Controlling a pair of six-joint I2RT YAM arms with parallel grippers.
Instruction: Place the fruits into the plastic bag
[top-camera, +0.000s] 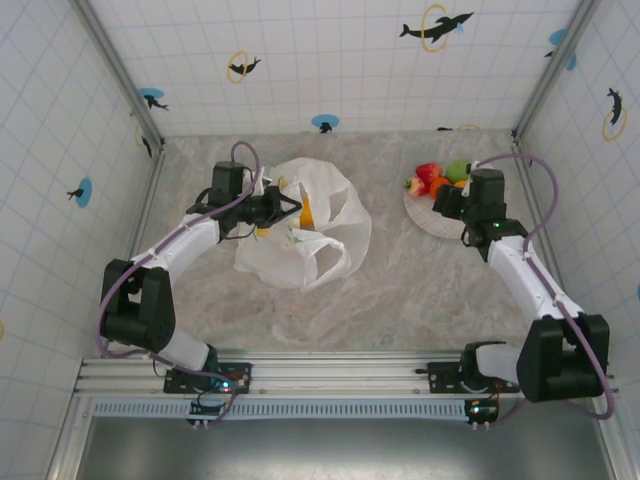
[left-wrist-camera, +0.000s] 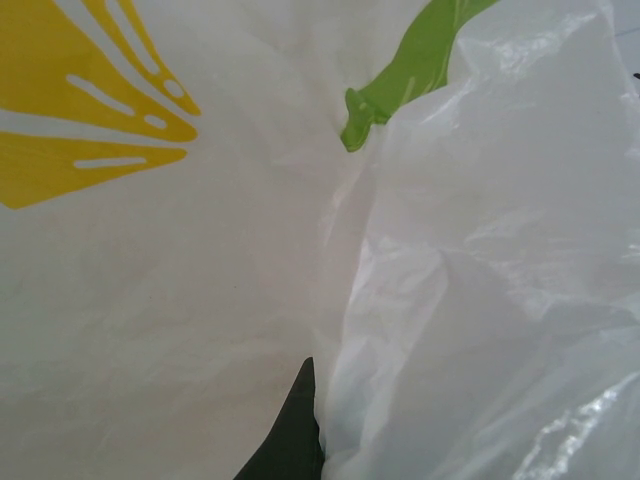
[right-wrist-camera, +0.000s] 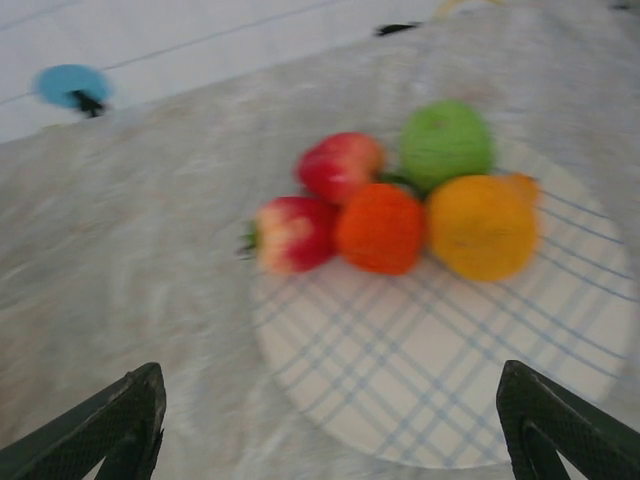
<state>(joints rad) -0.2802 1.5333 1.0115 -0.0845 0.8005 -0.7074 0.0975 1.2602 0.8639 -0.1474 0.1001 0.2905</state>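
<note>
Plastic bag (top-camera: 322, 250): white, crinkled and translucent, slumped on the table left of centre, well apart from the fruit; mouth turned toward the right arm.
Bag print: yellow citrus slice (left-wrist-camera: 80, 110) and green leaf (left-wrist-camera: 420, 60), seen close in the left wrist view.
Left gripper (top-camera: 292, 206): at the bag's mouth, fingers drawn together on the film; one dark finger (left-wrist-camera: 290, 440) at bottom centre of the wrist view, the other hidden by plastic.
Inside the mouth: an orange-yellow patch just beyond the left fingertips; fruit or print, cannot tell.
Fruits (top-camera: 436, 178): bunched on the far side of the plate, touching one another.
Seen from the right wrist: strawberry (right-wrist-camera: 290, 232), red apple (right-wrist-camera: 340, 165), green fruit (right-wrist-camera: 445, 145), red-orange fruit (right-wrist-camera: 380, 228), yellow-orange fruit (right-wrist-camera: 483, 225); all a little blurred.
Plate (right-wrist-camera: 420, 385): round, pale, blue checked lines; near half bare.
Right gripper (right-wrist-camera: 330, 375): spread wide over the plate's near edge, holding nothing, apart from the fruit.
In the way: nothing between the open fingers and the fruit; loose bag folds crowding the left fingers.
Tabletop (top-camera: 400, 300): grey-beige, marbled, matt.
Walls (top-camera: 330, 50): white with a thin grid, dotted with dolphin, hoop and blue-disc stickers.
Rail (top-camera: 340, 380): metal, along the near edge, carrying both arm bases.
</note>
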